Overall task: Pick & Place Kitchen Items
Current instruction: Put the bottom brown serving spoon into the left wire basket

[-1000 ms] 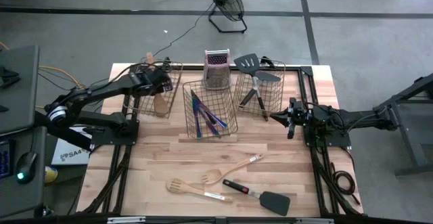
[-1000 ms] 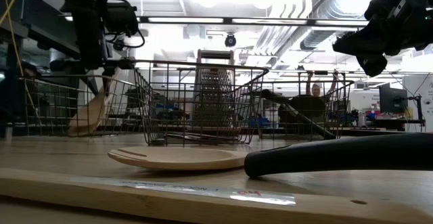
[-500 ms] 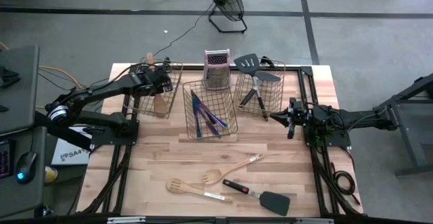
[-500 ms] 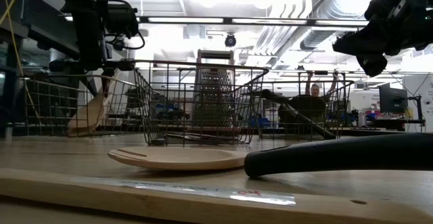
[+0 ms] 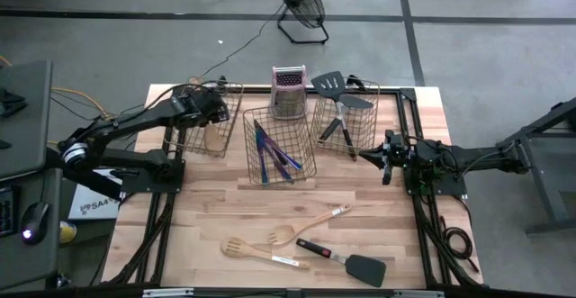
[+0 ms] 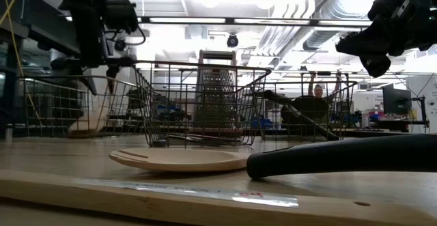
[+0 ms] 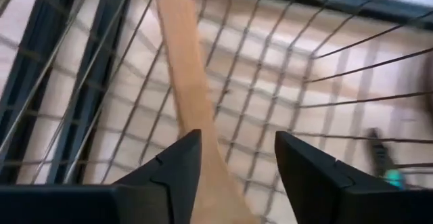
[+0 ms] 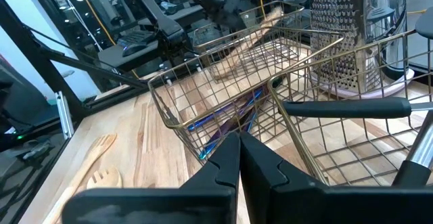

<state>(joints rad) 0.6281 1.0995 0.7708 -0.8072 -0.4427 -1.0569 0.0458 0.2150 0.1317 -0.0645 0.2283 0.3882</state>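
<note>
My left gripper [image 5: 216,109] is open above the left wire basket [image 5: 236,100]. A pale wooden spoon [image 7: 183,68] lies in that basket below the fingers; it also shows in the high view [image 5: 213,138] and low on the basket floor in the low view [image 6: 85,123]. My right gripper [image 5: 387,157] is shut and empty, hovering right of the right basket [image 5: 369,118]. A wooden spoon [image 5: 310,223], a wooden fork [image 5: 256,251] and a black spatula [image 5: 346,260] lie flat on the table's near part.
The middle basket [image 5: 306,145] holds purple-blue cutlery [image 5: 270,158]. The right basket holds black spatulas [image 5: 337,109]. A metal box grater [image 5: 287,91] stands behind the middle basket. A floor fan [image 5: 300,1] stands beyond the table's far edge.
The wooden spoon leaned in the left basket with its handle up at my left gripper. It has dropped and now lies low on the basket floor. My left gripper has stayed above the basket.
</note>
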